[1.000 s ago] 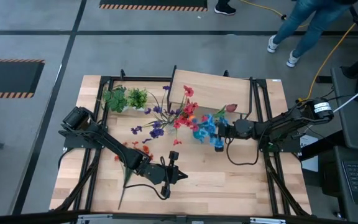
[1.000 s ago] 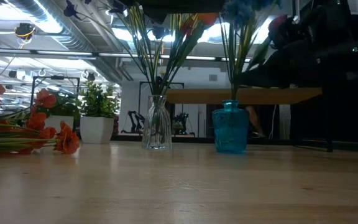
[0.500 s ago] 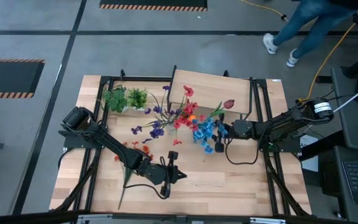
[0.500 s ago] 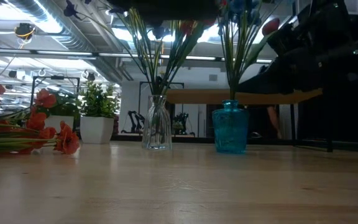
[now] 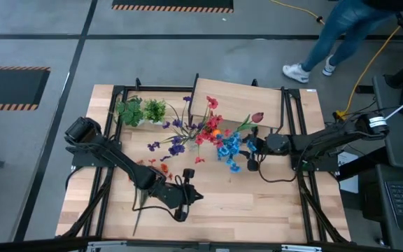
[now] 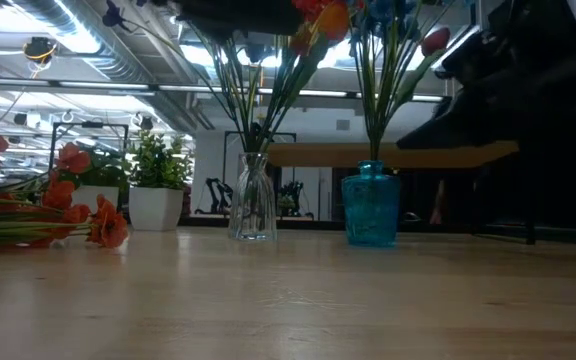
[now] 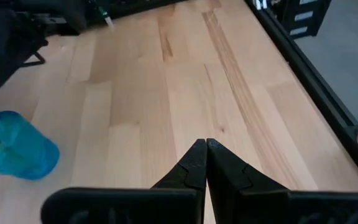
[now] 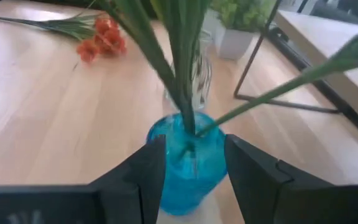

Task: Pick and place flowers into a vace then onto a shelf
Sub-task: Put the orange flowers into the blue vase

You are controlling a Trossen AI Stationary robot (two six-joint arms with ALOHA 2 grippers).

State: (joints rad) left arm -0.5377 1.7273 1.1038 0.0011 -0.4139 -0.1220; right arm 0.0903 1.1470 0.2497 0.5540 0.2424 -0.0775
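Blue-bloomed green-stemmed flowers [image 5: 230,150] and a dark red bud [image 5: 257,117] stand in a blue glass vase [image 6: 371,208] mid-desk, just before the light-wood shelf [image 5: 240,103] at the far edge. The right gripper [image 8: 191,163] is to the right of the vase, above its rim, fingers parted, gripping nothing. The left gripper [image 7: 205,163], pinched closed and empty, waits near the front edge.

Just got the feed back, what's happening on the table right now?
The right gripper stands open, its fingers to the right of and higher than the blue vase, which holds blue flowers and a dark red bud. A clear vase beside it holds more stems. An orange spray lies on the table. The left gripper is shut, over bare wood at the table's front. Nothing is on the shelf.
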